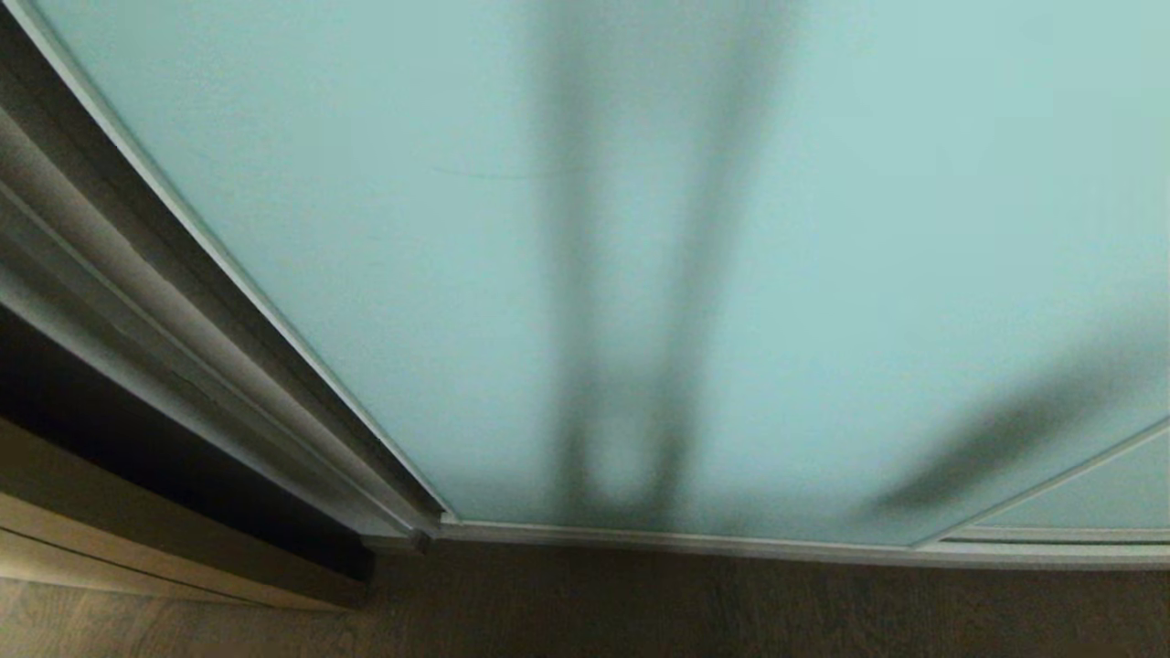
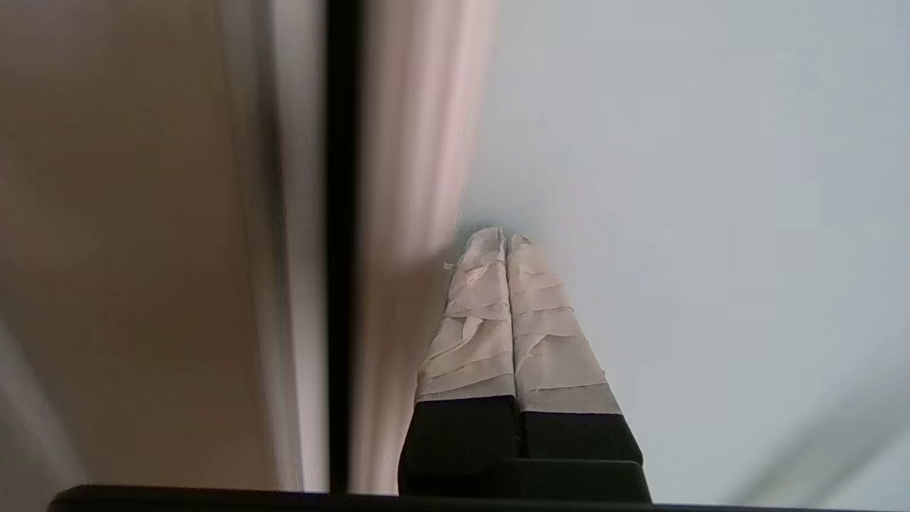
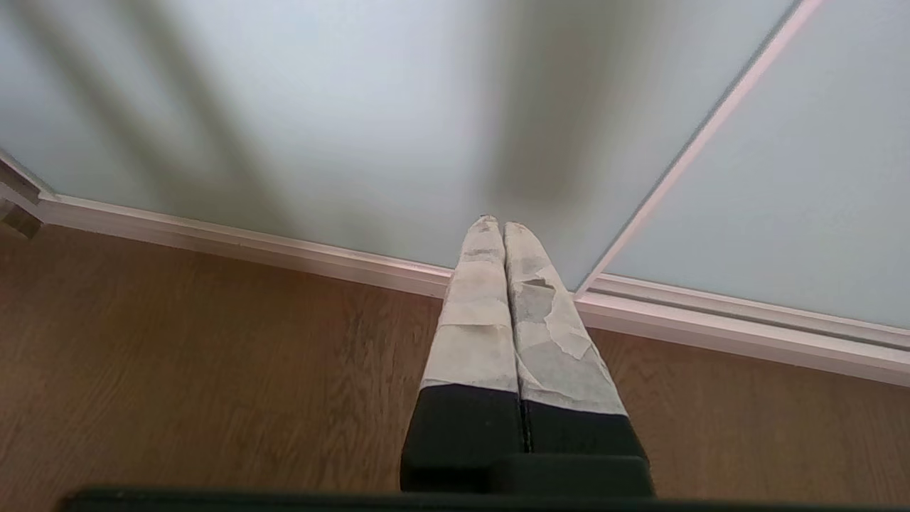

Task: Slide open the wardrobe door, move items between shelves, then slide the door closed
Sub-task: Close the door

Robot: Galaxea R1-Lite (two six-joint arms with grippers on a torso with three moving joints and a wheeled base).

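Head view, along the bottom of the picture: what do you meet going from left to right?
Tan wooden cabinet front → dark gap → silver door frame → frosted sliding wardrobe door → thin frame edge of a second glass panel at far right.

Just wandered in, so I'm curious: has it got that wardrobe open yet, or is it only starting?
Only starting. Nothing looks done: the sliding wardrobe door shows only frosted glass, no shelves or bags. In hand: the shut left claw sits at the glass beside the door's frame. The right claw is shut, idle above the floor. Opening, moving bags and closing remain.
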